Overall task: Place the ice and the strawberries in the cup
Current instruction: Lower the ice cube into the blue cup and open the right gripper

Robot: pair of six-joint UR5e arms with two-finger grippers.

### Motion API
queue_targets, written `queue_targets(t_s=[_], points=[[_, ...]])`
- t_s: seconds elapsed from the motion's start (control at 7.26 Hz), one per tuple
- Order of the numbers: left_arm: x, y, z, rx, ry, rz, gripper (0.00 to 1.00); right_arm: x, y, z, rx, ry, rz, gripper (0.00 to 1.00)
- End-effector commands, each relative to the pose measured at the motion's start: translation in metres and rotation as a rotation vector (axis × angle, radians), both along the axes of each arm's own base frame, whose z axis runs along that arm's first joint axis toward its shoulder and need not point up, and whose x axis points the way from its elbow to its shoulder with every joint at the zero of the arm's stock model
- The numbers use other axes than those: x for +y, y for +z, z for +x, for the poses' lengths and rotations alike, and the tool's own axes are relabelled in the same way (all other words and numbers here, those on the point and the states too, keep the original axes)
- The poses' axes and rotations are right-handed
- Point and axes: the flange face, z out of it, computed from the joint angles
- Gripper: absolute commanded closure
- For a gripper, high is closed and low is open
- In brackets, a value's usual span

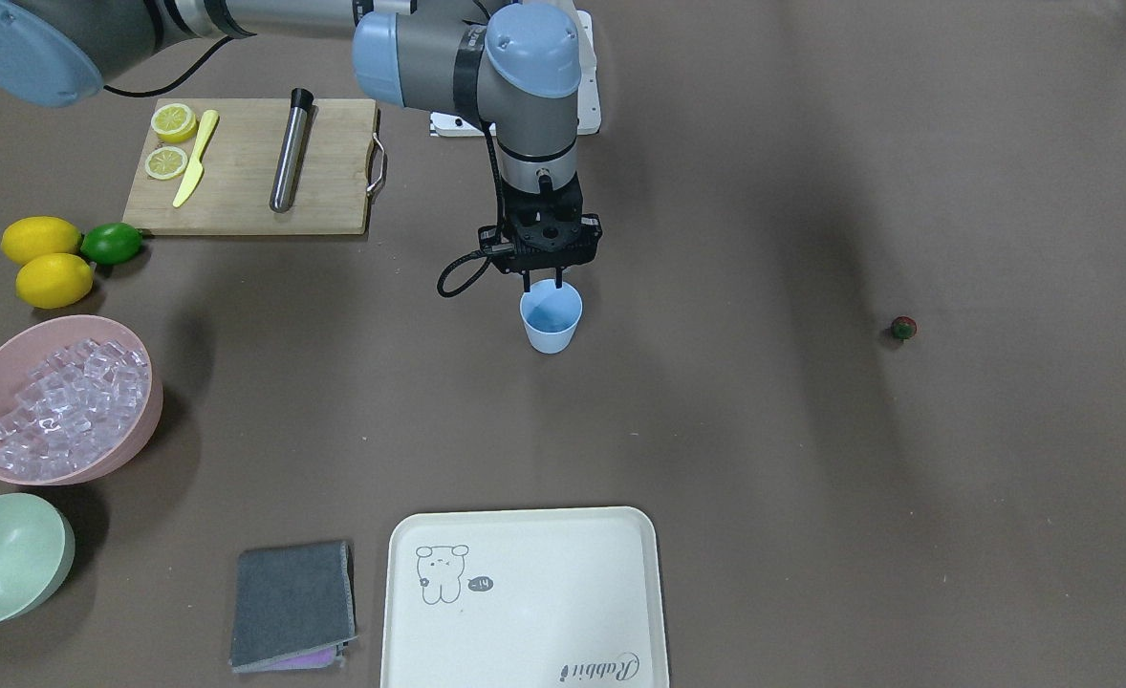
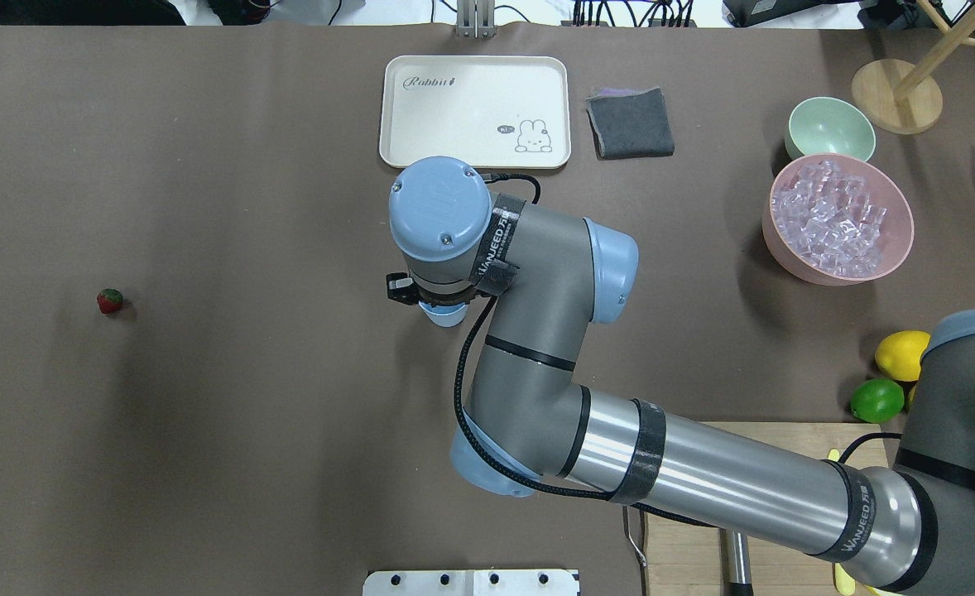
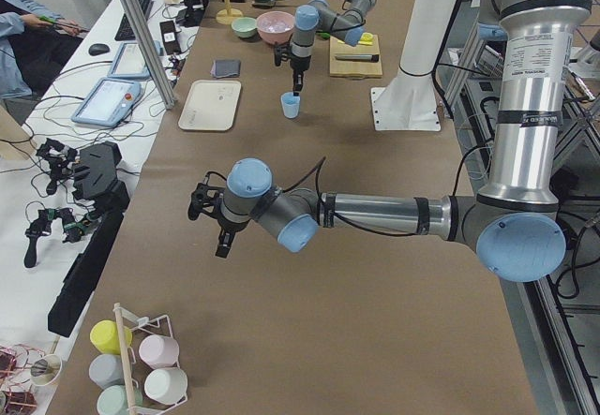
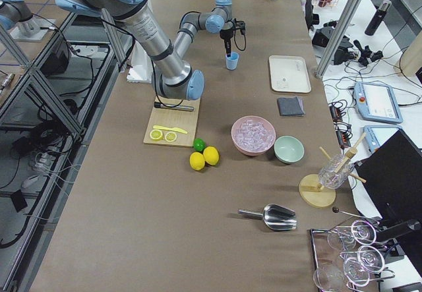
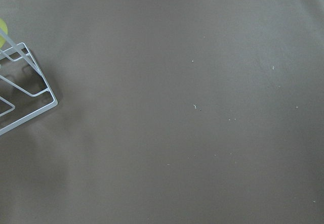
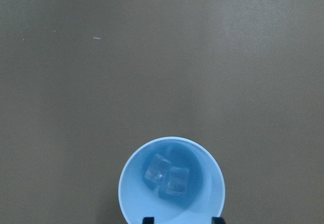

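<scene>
The light blue cup (image 1: 551, 320) stands upright mid-table, with two clear ice cubes (image 6: 167, 176) on its bottom. My right gripper (image 1: 544, 283) hangs straight over the cup's rim, open, and nothing sits between its fingertips (image 6: 148, 220). More ice (image 1: 71, 401) fills the pink bowl (image 2: 901, 240). The strawberry (image 1: 902, 329) lies alone on the brown table, far from the cup (image 2: 446, 314). My left gripper (image 3: 223, 243) hovers over bare table near the robot's left end. It is open.
A cream tray (image 1: 525, 669) and a folded grey cloth (image 1: 292, 605) lie across the table from the robot. A pale green bowl (image 1: 9, 559), lemons (image 1: 42, 258), a lime (image 1: 112, 243) and a cutting board (image 1: 252, 191) sit by the pink bowl. A wire rack (image 5: 25, 92) borders the left wrist view.
</scene>
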Motion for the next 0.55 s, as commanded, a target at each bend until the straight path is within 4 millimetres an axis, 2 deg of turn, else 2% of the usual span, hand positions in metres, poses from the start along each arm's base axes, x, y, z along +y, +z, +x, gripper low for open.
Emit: queue_targets(t_s=[0.0, 0.14, 0.28, 0.41], points=[[0.000, 0.001, 0.000, 0.000, 0.000, -0.002, 0.03, -0.011, -0.003, 0.003, -0.047, 0.013, 0.017, 0.28], [0.000, 0.000, 0.000, 0.000, 0.000, 0.000, 0.03, -0.024, -0.004, 0.014, -0.046, 0.020, 0.026, 0.28], [0.003, 0.003, 0.000, -0.001, 0.000, -0.006, 0.03, -0.047, -0.003, 0.039, -0.064, 0.014, -0.001, 0.31], [0.004, 0.004, -0.001, -0.001, 0.000, -0.008, 0.03, -0.072, 0.004, 0.082, -0.072, -0.028, -0.018, 0.32]])
